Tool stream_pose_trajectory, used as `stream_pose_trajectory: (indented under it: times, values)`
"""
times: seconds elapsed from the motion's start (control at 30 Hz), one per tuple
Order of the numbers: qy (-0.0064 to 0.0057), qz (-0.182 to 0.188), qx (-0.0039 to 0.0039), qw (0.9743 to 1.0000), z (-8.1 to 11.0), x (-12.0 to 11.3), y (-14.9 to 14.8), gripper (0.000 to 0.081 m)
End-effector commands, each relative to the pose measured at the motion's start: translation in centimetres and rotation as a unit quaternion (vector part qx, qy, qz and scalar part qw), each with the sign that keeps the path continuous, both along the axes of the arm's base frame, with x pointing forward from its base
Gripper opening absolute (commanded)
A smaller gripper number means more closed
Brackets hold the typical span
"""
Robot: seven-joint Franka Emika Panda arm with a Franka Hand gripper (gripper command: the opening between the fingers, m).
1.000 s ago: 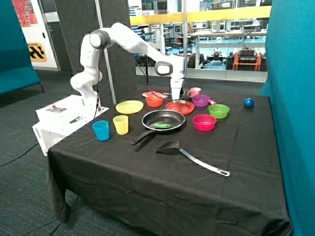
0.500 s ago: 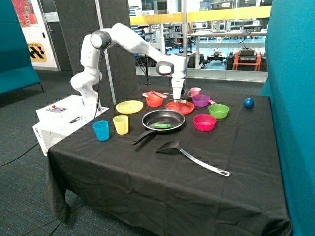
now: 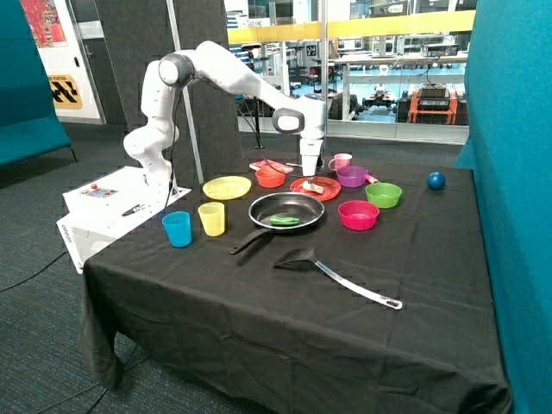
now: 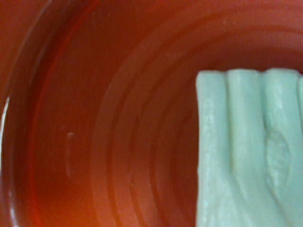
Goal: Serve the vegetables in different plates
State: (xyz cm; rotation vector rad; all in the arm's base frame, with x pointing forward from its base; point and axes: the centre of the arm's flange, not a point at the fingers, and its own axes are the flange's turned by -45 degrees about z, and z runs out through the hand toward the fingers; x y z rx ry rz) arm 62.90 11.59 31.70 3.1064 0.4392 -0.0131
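The white oblong chunk [image 3: 316, 186] lies on the red-orange plate [image 3: 297, 185], just beside my gripper [image 3: 308, 175], which hangs straight down right over that plate. In the wrist view the ribbed white chunk [image 4: 246, 151] rests on the plate's red surface [image 4: 94, 118], seen from very close. The green pod [image 3: 283, 221] lies in the black frying pan [image 3: 302, 203], in front of the plate. The yellow plate [image 3: 227, 186] stands apart, to the left of the orange bowl, with nothing on it.
Around the red-orange plate stand an orange bowl [image 3: 270, 177], a pink cup [image 3: 341, 161], and purple [image 3: 351, 175], green [image 3: 383, 194] and pink [image 3: 358, 214] bowls. Blue [image 3: 177, 228] and yellow [image 3: 211, 218] cups, a black spatula [image 3: 302, 258] and a blue ball [image 3: 435, 180] are also on the table.
The white chunk now shows lying on the red-orange plate beside the gripper; before it showed only in part, at the gripper's fingertips. The gripper has stayed over that plate, shifting only slightly.
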Motion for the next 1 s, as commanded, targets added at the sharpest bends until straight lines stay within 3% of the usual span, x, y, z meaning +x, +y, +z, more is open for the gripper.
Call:
stream_pose_trajectory:
  times: [0.0, 0.27, 0.4, 0.57, 0.77, 0.97]
  values:
    - [-0.0038, 0.01, 0.00273, 0.9999, 0.6, -0.7, -0.4, 0.0808]
    - [-0.0037, 0.031, 0.00281, 0.9995, 3.1, -1.9, -1.5, 0.0784]
    - [-0.0037, 0.033, 0.00282, 0.9994, 4.6, -2.6, -2.4, 0.0667]
    - [-0.0038, 0.024, 0.00278, 0.9997, 5.8, -3.4, -4.2, 0.0404]
    - [-0.0038, 0.024, 0.00278, 0.9997, 6.3, -4.0, -6.0, 0.0264]
    - [-0.0038, 0.013, 0.00274, 0.9999, 6.7, -4.9, -8.1, 0.018]
